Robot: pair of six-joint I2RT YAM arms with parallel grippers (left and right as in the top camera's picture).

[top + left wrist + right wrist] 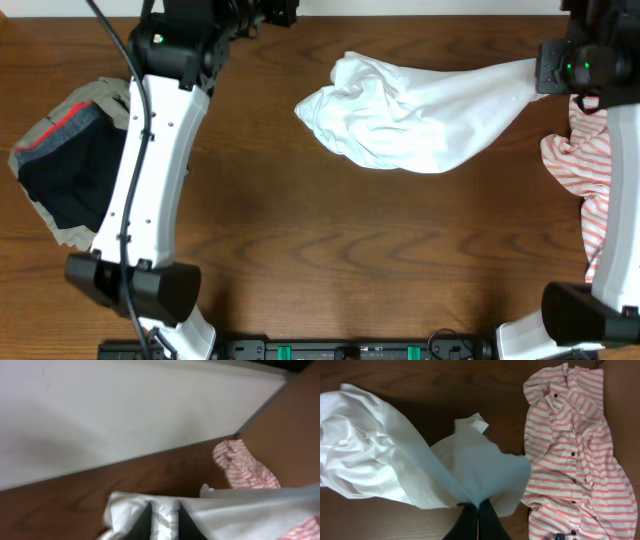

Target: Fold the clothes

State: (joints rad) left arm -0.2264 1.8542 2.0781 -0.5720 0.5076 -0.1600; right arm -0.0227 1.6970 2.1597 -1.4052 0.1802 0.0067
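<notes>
A white garment [420,115] lies bunched in the middle of the table, with one end drawn out to the right. My right gripper [545,68] is shut on that end; in the right wrist view the white cloth [420,460] hangs from the closed fingers [479,506]. My left gripper [285,12] is at the table's back edge, up and left of the garment's bunched end. In the left wrist view its fingers [164,510] stand a little apart, and the white cloth [225,515] shows between and beyond them.
A pink-and-white striped shirt [585,165] lies crumpled at the right edge under the right arm, and also shows in the right wrist view [575,450] and the left wrist view [245,465]. A pile of dark blue and khaki clothes [65,165] lies at the left. A white wall [125,415] borders the table's back.
</notes>
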